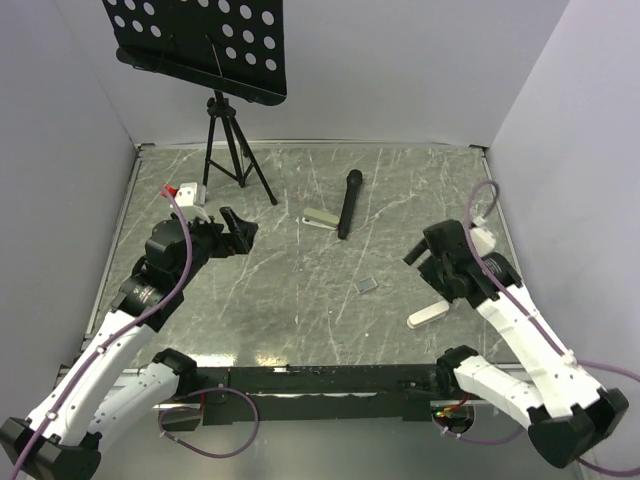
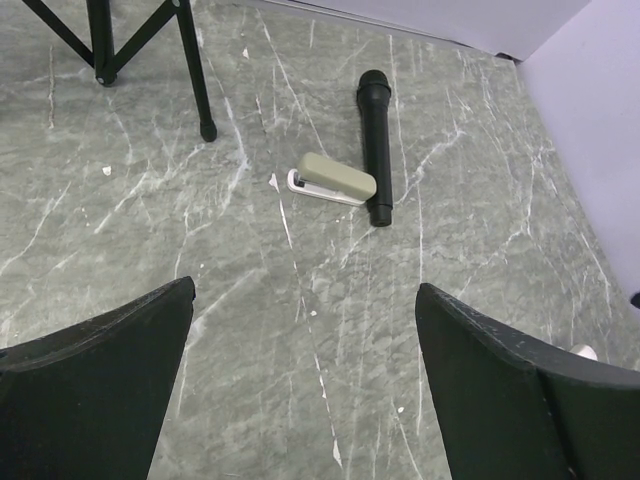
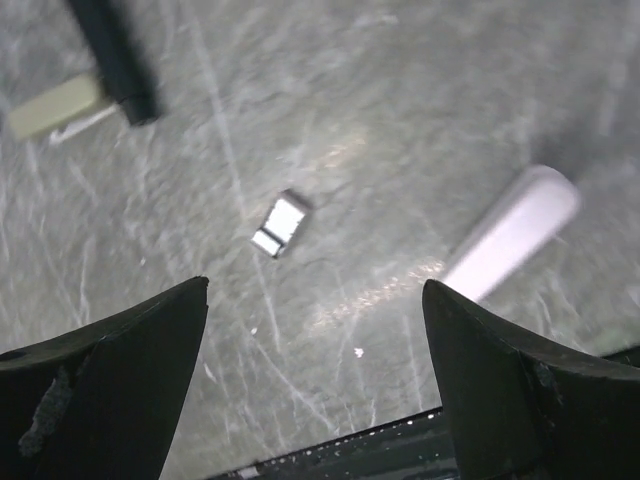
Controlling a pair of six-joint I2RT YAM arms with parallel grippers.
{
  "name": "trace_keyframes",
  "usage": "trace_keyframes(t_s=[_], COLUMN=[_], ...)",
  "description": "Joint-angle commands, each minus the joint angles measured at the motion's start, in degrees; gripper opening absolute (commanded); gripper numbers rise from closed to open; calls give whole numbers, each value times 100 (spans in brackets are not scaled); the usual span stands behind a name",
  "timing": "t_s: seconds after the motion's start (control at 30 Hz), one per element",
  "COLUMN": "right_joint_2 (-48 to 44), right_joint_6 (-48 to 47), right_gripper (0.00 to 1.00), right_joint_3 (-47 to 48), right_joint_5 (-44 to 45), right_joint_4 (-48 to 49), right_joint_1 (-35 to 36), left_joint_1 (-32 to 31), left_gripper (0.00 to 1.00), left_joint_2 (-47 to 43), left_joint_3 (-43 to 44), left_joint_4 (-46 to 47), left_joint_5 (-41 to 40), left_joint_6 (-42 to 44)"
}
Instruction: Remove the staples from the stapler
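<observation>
Left claw apart, empty, above the table. Stapler lies flat upper centre of left wrist frame, well clear of the claw, just beside the mic. Right claw also apart, empty. Staples lie loose on the table mid-frame, just above the gap between its fingers. White bar at frame right.

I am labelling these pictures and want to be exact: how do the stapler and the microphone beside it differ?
The stapler is beige with a white base; the microphone is all black. The stapler is short and blocky; the microphone is long and slim. Both lie flat on the table, close together.
</observation>
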Motion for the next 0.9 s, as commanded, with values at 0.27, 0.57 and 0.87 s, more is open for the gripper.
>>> trace_keyframes(t_s=[0.27, 0.57, 0.87], right_joint_2=[-376, 916, 1541], right_joint_6=[774, 369, 659], right_gripper=[91, 89, 89], right_joint_3=[-902, -1131, -1272], right_joint_5=[726, 171, 487], right_joint_4=[-654, -478, -285], right_joint_1=[-754, -1826, -2108], left_joint_1=[-19, -19, -10], left_gripper=[95, 96, 96], left_joint_2=[113, 730, 343], left_joint_3=[120, 612, 348], left_joint_4=[115, -748, -449], left_joint_5=[56, -155, -15], left_joint_6=[-35, 44, 44])
